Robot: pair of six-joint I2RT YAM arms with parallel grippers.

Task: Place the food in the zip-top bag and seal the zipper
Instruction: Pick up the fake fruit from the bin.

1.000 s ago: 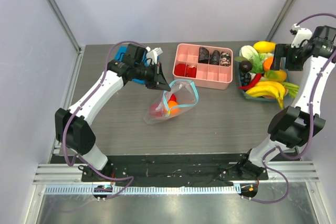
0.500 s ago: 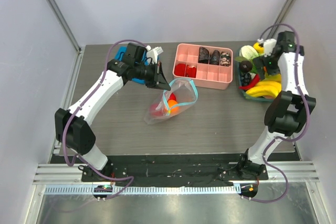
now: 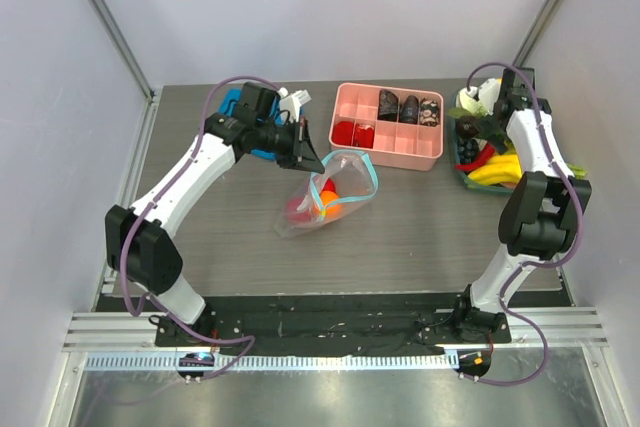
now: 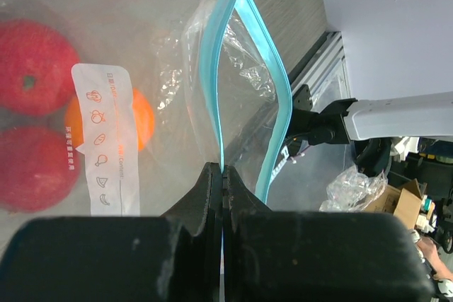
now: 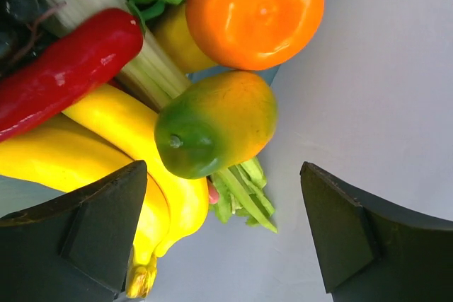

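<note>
**Left tool grips bag mouth; right tool wide over food**

The left tool [image 4: 223, 178] is clamped on the zipper [image 4: 217, 118] of the zip-top bag [image 3: 330, 197]. The bag lies mid-surface [image 3: 420, 227], holding 2 red pieces [image 4: 32, 68] and an orange [image 4: 145, 122]. The right tool [image 5: 226, 221], jaws wide, hovers over the food pile [image 3: 500, 162] at far right.
</note>
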